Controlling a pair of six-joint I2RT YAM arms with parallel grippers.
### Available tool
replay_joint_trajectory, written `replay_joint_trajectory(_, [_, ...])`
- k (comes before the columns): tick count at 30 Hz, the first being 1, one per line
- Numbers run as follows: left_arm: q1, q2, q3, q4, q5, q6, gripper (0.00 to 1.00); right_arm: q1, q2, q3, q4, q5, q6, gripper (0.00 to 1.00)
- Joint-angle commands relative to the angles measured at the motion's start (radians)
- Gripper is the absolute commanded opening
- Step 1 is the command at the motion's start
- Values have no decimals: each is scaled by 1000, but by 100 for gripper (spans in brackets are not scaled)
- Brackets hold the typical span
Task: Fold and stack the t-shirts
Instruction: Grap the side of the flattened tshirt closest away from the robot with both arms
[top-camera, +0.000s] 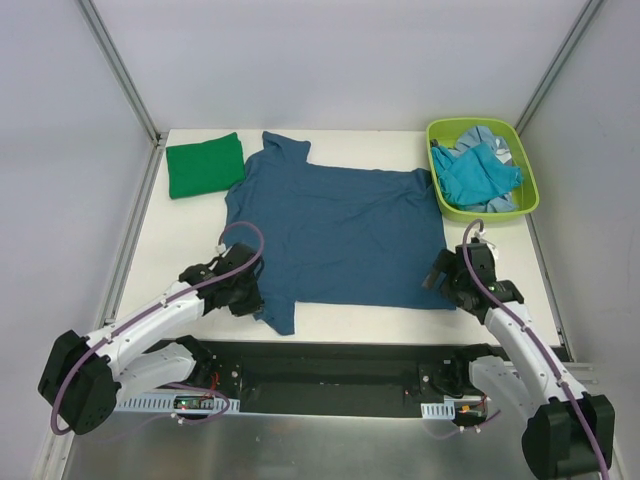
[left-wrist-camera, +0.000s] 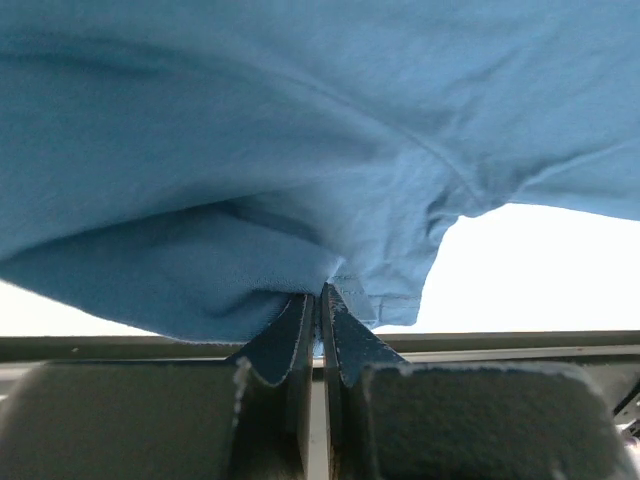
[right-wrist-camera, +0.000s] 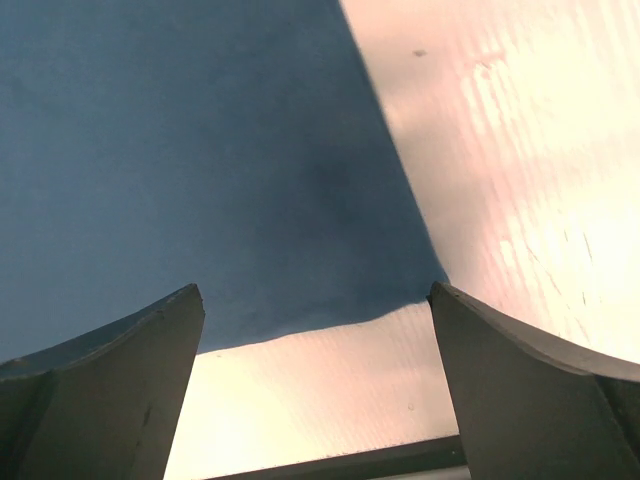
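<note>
Left gripper (left-wrist-camera: 320, 293) pinched shut on teal-blue t-shirt (top-camera: 340, 235) edge, draped cloth hiding table; right gripper (right-wrist-camera: 315, 300) spread wide, holding nothing.

teal t-shirt (top-camera: 335, 235): soft matt cotton knit, stitched hem, fine wrinkles. green t-shirt (top-camera: 204, 165): same matt cloth tbh. bin (top-camera: 483, 123): lime plastic, kinda glossy. desk (right-wrist-camera: 520, 150): white, smooth, faint ribbing, slight sheen under light. right gripper (right-wrist-camera: 315, 290): dark matt, grainy edges.

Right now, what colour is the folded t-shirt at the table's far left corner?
The folded t-shirt is bright green, clearest in top view.
</note>
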Motion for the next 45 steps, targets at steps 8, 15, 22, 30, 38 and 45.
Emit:
replay_joint_trajectory(8, [-2, 23, 60, 129, -33, 84, 0, -57, 43, -67, -37, 33, 145, 79])
replay_joint_trajectory(15, [7, -23, 65, 170, -50, 92, 0, -62, 18, -119, 23, 65, 183, 65])
replay_joint_trajectory(22, [13, -57, 58, 176, -58, 90, 0, -67, 58, -127, 63, 57, 189, 52])
replay_joint_trajectory(30, [14, -112, 51, 175, -37, 84, 0, -71, 19, -113, 52, 44, 154, 6])
replay_joint_trajectory(38, [14, -241, 20, 94, 140, 51, 0, -109, -147, -49, -150, 111, 96, 0])
replay_joint_trajectory(45, [14, -359, -12, 23, 244, 3, 0, -116, -258, -9, -331, 136, 97, 0])
